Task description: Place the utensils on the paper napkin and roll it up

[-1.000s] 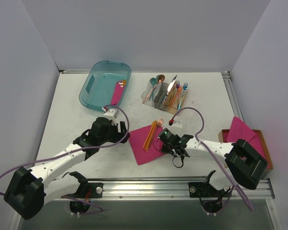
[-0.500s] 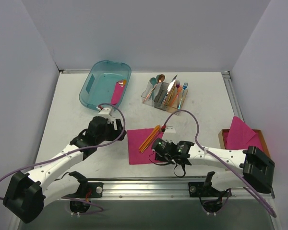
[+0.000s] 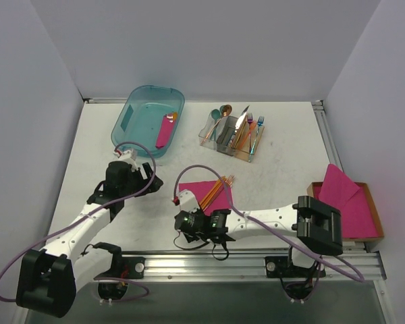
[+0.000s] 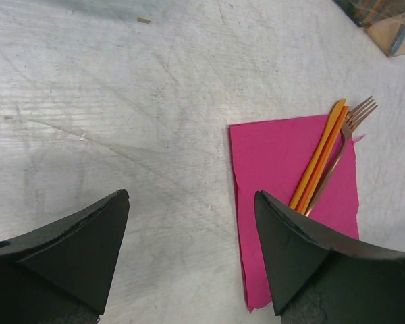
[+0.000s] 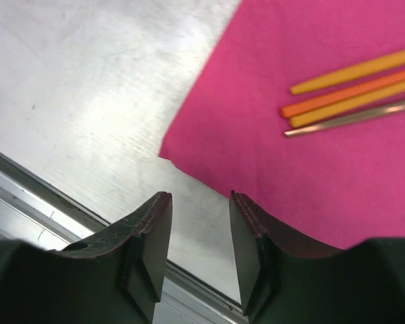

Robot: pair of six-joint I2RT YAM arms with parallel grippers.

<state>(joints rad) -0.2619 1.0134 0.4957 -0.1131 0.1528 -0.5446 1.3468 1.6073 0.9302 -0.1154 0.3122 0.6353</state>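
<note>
Utensils already lie on the napkin, which sits flat on the desk near the middle, a little toward the near edge. They are bunched together along the napkin's right part, slanting from near left to far right. The left wrist view shows orange handles side by side and a fork whose tines poke just past the napkin's far edge. So the first half of the job looks done.

The rolling has not begun. The napkin shows no fold or curl, and its near left corner lies flat on the desk in the right wrist view.

The right pincer hangs low over the desk just off that corner, its fingers slightly spread with nothing between them. It looks set to take the corner or edge and start the roll, though that is only a guess.

The left pincer is spread wide and holds nothing. It hovers over bare desk to the left of the napkin, apart from it.

What remains is the whole roll: lift an edge, turn it over the bunch, and carry it across without the pieces sliding out.
</note>
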